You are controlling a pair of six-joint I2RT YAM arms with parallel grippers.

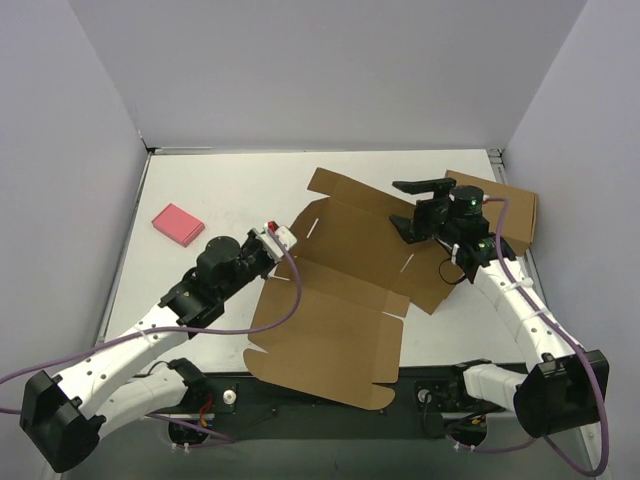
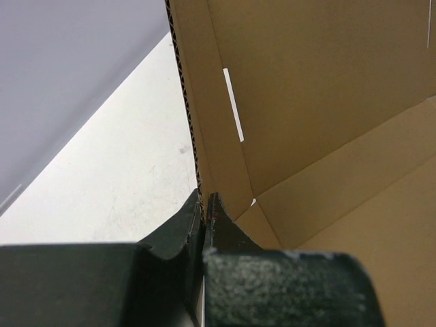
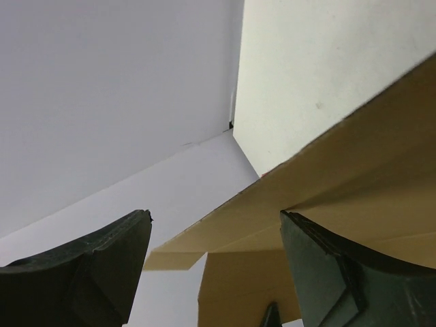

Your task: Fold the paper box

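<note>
The paper box (image 1: pixel 335 310) lies as a large, mostly flat brown sheet in the middle of the table, with its far panels raised. My left gripper (image 1: pixel 281 240) is shut on the sheet's upright left flap. In the left wrist view the corrugated edge (image 2: pixel 193 129) runs down into the closed fingertips of the left gripper (image 2: pixel 204 201). My right gripper (image 1: pixel 425 207) hovers open over the sheet's far right part. In the right wrist view the right gripper (image 3: pixel 214 218) stands wide, with a brown flap (image 3: pixel 354 157) crossing beyond it. Whether a finger touches the flap I cannot tell.
A second, fully formed brown box (image 1: pixel 512 205) stands at the back right, just behind the right gripper. A small pink block (image 1: pixel 178 224) lies at the left of the white table (image 1: pixel 230 190). Grey walls close in the left, far and right sides.
</note>
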